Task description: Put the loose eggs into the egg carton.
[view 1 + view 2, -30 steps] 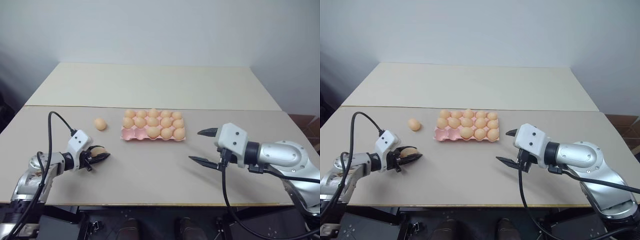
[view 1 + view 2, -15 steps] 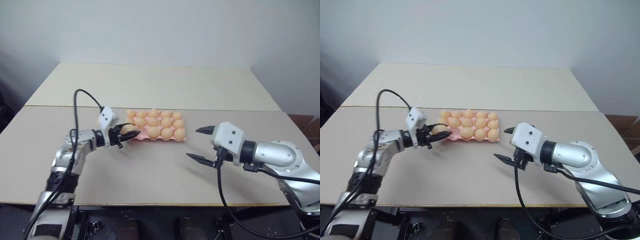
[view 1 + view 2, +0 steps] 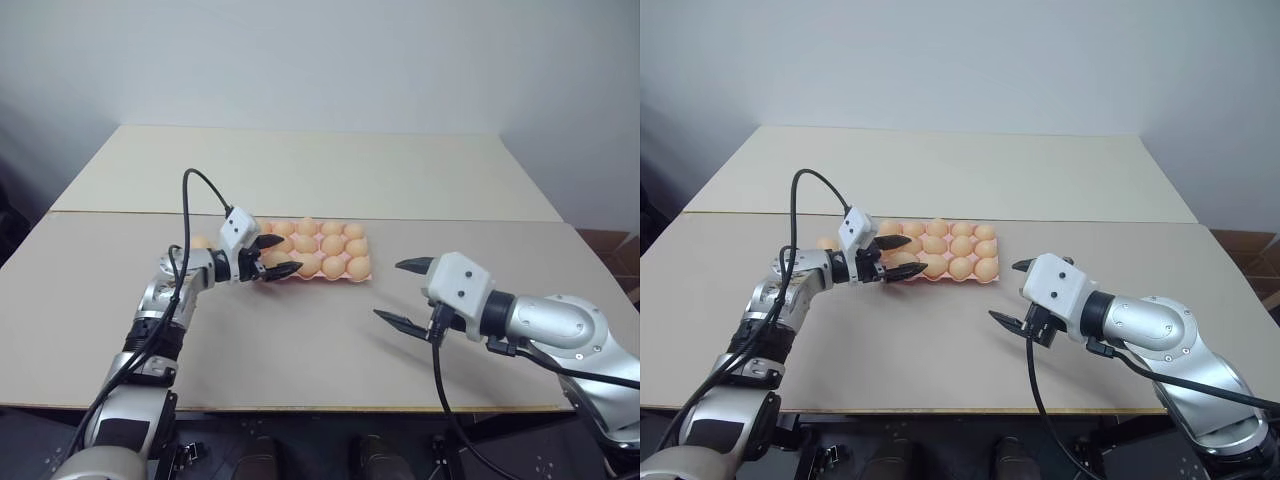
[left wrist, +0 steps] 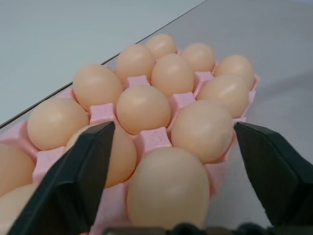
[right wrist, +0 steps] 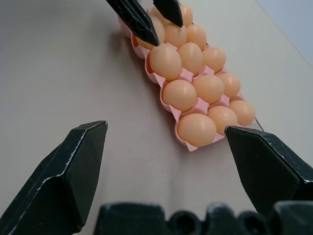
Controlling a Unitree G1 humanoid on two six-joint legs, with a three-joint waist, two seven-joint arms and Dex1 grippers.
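The flat pale pink moulded egg carton (image 3: 305,268) lies near the middle of the wide, smooth, tan surface (image 3: 300,350). It sits just in front of the seam where a second, lighter board (image 3: 300,170) joins on behind. The carton has bumpy little cups in three rows. Smooth, round, pale orange eggs (image 3: 332,244) fill the cups that can be seen. Small pink posts stand up between the eggs.

The left claw (image 3: 277,254) is at the carton's left end, over the front corner. Its two black pointed fingers (image 4: 80,181) are spread wide apart and hold nothing. In the left wrist view, one egg in the near cup (image 4: 168,188) sits in the gap between the fingers, and they do not touch it.

One loose pale orange egg (image 3: 826,243) lies on the surface just left of the carton, partly hidden behind the left arm.

The right claw (image 3: 405,292) hangs above the surface to the right of the carton and a bit nearer the front edge. It is apart from the carton. Its black fingers (image 5: 78,171) are wide open too, and it holds nothing.

There is lots of bare room in front of the carton, and on both sides out to the edges. The back board is bare as well. No writing can be read on anything.
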